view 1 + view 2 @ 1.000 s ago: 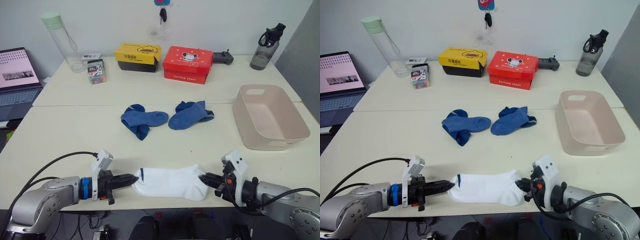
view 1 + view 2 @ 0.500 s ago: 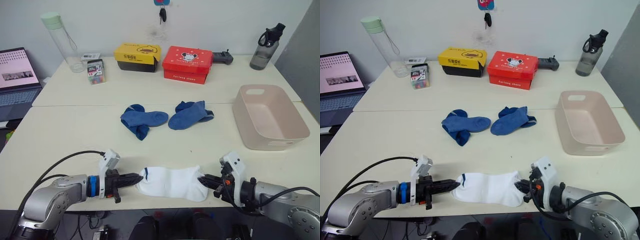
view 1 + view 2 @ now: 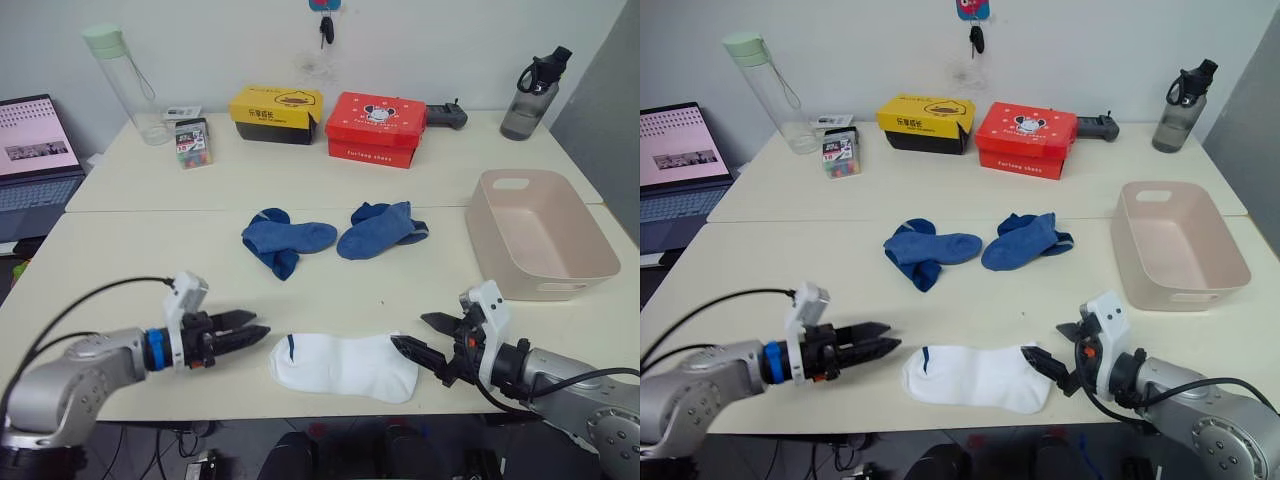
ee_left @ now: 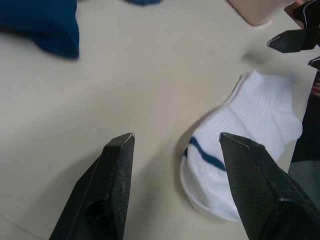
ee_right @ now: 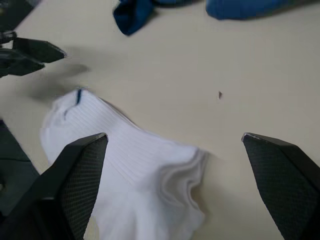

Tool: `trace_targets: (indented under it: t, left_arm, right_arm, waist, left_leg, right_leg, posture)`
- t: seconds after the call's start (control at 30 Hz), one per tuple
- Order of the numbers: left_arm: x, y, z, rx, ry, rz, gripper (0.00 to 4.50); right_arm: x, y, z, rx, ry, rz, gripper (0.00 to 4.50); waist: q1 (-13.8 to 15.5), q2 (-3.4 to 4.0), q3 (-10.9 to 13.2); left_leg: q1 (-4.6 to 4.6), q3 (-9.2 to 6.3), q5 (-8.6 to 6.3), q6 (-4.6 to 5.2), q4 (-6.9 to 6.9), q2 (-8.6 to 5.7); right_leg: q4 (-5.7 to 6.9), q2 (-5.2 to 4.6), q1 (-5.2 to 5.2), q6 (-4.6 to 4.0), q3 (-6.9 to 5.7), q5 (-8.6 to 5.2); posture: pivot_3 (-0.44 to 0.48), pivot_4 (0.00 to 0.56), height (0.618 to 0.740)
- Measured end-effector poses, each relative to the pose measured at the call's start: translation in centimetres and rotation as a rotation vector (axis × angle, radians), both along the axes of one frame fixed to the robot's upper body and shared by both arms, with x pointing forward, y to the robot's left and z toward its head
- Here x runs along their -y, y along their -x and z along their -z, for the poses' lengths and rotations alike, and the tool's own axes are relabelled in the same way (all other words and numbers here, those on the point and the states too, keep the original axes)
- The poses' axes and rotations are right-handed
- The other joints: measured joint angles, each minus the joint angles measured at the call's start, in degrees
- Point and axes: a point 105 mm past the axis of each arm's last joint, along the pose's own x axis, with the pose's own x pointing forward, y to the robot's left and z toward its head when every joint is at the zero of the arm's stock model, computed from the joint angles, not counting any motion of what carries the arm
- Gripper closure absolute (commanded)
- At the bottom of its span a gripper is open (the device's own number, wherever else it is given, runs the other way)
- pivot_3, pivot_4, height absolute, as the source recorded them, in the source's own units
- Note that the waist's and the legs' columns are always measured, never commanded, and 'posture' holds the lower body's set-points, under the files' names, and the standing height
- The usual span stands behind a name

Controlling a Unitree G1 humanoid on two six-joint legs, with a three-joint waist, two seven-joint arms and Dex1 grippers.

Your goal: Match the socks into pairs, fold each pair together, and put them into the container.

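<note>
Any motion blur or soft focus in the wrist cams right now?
Left wrist view: blue socks and container smeared, white sock soft. Right wrist view: white sock ribbing fairly clear, the tool's near fingers soft. Head views sharp.

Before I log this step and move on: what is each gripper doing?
Left gripper: open, holding nothing, beside the white sock.
Right gripper: open, holding nothing, at the sock's other end.

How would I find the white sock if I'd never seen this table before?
Start at the long cream table and look along its near edge, between the robot's left pincer and right pincer, both open. The soft white fabric ankle sock lies flat there. Unlike the blue fabric socks heaped further back, it is white with a thin dark blue stripe near one end.
</note>
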Motion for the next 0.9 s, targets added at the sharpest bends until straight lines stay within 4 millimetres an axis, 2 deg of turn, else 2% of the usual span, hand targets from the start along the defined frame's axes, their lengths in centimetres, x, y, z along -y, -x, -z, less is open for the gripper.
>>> trace_targets:
  t: [0.03, 0.13, 0.23, 0.37, 0.47, 0.5, 0.6, 0.7, 0.9]
  left_arm:
    - [0.4, 0.2, -0.5, 0.022, -0.007, 0.037, 1.72]
    - [2.8, 1.6, -0.4, 0.045, -0.026, 0.211, 2.35]
    - [4.8, 3.1, 0.7, 0.039, -0.050, 0.383, 3.23]
    - [6.1, 3.1, 2.3, 0.035, -0.084, 0.465, 4.49]
    - [6.3, 2.0, 3.5, 0.038, -0.110, 0.446, 4.50]
    - [6.2, 1.8, 4.0, 0.031, -0.129, 0.443, 4.50]
    - [5.2, 1.6, 5.9, 0.014, -0.206, 0.420, 4.50]
    - [5.2, 1.9, 6.2, 0.027, -0.216, 0.425, 4.50]
    - [5.4, 1.8, 6.2, 0.033, -0.214, 0.408, 4.50]
  right_arm:
    - [-0.3, 0.1, -0.4, 0.023, 0.005, -0.028, 0.05]
    - [-1.7, 0.7, -0.7, 0.080, 0.055, -0.154, 0.69]
    - [-2.9, 1.5, 0.1, 0.118, 0.121, -0.284, 1.72]
    - [-3.2, 1.5, 2.2, 0.144, 0.209, -0.382, 3.17]
    - [-3.4, 1.1, 3.8, 0.155, 0.258, -0.416, 4.24]
    - [-3.4, 1.0, 4.4, 0.150, 0.272, -0.419, 4.47]
    - [-2.7, 0.9, 6.0, 0.123, 0.302, -0.392, 4.47]
    - [-2.1, 0.8, 6.2, 0.125, 0.284, -0.353, 4.47]
    - [0.3, 0.4, 5.8, 0.148, 0.288, -0.299, 4.47]
  waist:
    - [0.00, 0.00, 0.00]
    - [0.00, 0.01, 0.00]
    - [0.01, 0.00, 0.00]
    - [0.05, -0.03, 0.02]
    - [0.04, -0.05, 0.02]
    - [0.02, -0.05, 0.02]
    - [-0.01, -0.06, 0.01]
    - [0.08, -0.05, -0.03]
    - [0.15, -0.03, -0.08]
  left_leg:
    - [0.00, 0.02, 0.03, -0.06, 0.00, 0.00]
    - [-0.01, 0.02, 0.06, -0.11, -0.02, 0.00]
    - [-0.04, -0.02, 0.07, -0.12, -0.04, 0.00]
    - [-0.03, -0.02, 0.05, -0.08, -0.01, -0.02]
    - [-0.02, -0.03, 0.02, -0.02, 0.01, -0.01]
    - [-0.02, -0.03, 0.06, -0.09, 0.01, 0.00]
    - [-0.05, -0.03, 0.06, -0.11, -0.02, 0.00]
    - [-0.01, -0.04, 0.06, -0.11, -0.01, 0.00]
    - [0.17, -0.07, -0.04, 0.12, 0.02, -0.01]
  right_leg:
    - [-0.05, 0.00, 0.01, 0.00, 0.02, 0.00]
    - [-0.17, 0.00, 0.04, 0.00, 0.00, 0.00]
    - [-0.24, 0.01, 0.07, 0.00, -0.06, 0.00]
    - [-0.23, 0.01, 0.13, 0.00, -0.07, 0.00]
    - [-0.18, 0.02, 0.12, 0.00, -0.09, 0.00]
    - [-0.18, 0.03, 0.12, 0.00, -0.09, 0.00]
    - [-0.24, 0.03, 0.10, 0.00, -0.09, 0.00]
    - [-0.32, -0.01, 0.20, 0.00, -0.08, 0.00]
    - [-0.31, -0.01, 0.43, 0.00, -0.12, 0.08]
  posture:
    - [0.000, 0.150, 0.740]
    - [0.000, 0.150, 0.740]
    - [0.000, 0.150, 0.740]
    - [0.000, 0.150, 0.740]
    - [0.000, 0.150, 0.740]
    - [0.000, 0.150, 0.740]
    - [0.000, 0.150, 0.740]
    - [0.000, 0.150, 0.740]
    - [0.000, 0.150, 0.740]
